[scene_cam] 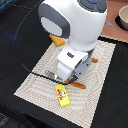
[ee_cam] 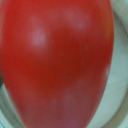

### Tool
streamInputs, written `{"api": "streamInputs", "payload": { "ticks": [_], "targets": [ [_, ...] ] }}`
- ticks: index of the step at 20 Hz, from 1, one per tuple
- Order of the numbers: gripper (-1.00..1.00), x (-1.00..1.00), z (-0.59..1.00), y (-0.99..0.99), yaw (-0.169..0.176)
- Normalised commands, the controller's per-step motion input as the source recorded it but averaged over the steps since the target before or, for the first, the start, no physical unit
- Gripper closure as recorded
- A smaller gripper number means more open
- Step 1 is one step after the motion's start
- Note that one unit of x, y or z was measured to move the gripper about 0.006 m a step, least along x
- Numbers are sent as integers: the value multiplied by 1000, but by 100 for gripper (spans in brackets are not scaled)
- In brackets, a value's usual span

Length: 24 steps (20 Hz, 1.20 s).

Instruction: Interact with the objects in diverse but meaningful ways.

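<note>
— Red fills nearly the whole wrist view: that is the tomato [ee_cam: 57,62], blurred and very close to the camera, with a pale curved rim showing along one edge.

— Is the gripper holding it?

— I cannot tell. No fingers show in the wrist view, and in the exterior view the arm [scene_cam: 75,25] hides its own gripper. It hangs low over the woven mat [scene_cam: 102,75], wrist down by the mat's middle.

— Where are the other foods?

— A yellow packet [scene_cam: 61,95] lies flat on the mat, near the edge toward the exterior view's bottom, just apart from the wrist. Orange bits peek out around the arm; I cannot say what they are. A fork [scene_cam: 47,74] lies beside the wrist, on the exterior view's left. A bowl [scene_cam: 123,19] sits off the mat at the upper right.

— Which step, then?

— My guess is a reach onto the tomato. The next move calls for a centred, gentle close, since a round toy may roll away.
</note>
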Motion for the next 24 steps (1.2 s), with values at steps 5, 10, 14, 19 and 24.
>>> {"api": "streamInputs", "payload": {
  "ticks": [5,10,14,19,24],
  "targets": [
    [100,-155,-123,112,0],
    [100,-146,-105,122,0],
    [100,-117,-63,143,0],
    [100,-93,-39,151,0],
    [100,-91,-34,149,0]
  ]
}}
